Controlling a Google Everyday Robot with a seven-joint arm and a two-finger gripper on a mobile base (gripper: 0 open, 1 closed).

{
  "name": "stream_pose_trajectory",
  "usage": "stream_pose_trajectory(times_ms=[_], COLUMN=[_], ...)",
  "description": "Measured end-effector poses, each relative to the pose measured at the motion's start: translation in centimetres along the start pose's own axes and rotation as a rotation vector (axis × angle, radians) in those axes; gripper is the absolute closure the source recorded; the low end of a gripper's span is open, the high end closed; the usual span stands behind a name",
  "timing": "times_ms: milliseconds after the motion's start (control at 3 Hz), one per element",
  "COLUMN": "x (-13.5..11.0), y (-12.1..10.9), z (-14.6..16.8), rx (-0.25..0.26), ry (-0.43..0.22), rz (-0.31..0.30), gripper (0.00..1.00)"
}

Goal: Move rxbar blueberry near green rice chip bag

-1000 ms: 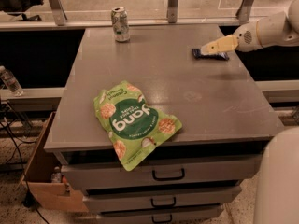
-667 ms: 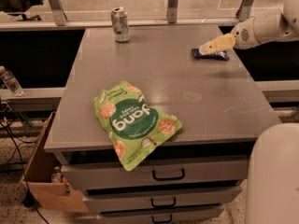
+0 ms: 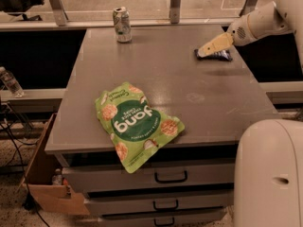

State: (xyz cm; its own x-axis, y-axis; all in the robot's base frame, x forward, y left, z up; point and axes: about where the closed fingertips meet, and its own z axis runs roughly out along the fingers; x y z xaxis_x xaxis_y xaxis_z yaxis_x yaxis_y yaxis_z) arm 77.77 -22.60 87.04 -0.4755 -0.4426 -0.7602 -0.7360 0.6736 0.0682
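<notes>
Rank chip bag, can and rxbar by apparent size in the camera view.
1. green rice chip bag.
2-3. silver can and rxbar blueberry look alike; the pincer, far right, partly covers the bar.

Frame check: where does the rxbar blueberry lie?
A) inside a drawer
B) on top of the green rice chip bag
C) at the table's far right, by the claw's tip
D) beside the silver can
C: the rxbar blueberry lies at the far right of the table with the claw right at it. It is well apart from the green rice chip bag at the front edge and the can at the back.
</notes>
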Motion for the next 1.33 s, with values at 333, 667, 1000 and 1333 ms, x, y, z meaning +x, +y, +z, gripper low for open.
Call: stream_pose_trajectory(times_ms=[333,667,1000,1333], x=[0.7,1.5,2.0,2.4], y=[-0.5,-0.7,-0.7,-0.6], z=[1.0,1.8,2.3,2.3], rx=[0.018,0.021,0.010,0.001], ry=[0.058,0.099,0.111,0.117], rz=[-0.012,-0.012,-0.011,-0.003], gripper=[0.00,0.00,0.19,0.42])
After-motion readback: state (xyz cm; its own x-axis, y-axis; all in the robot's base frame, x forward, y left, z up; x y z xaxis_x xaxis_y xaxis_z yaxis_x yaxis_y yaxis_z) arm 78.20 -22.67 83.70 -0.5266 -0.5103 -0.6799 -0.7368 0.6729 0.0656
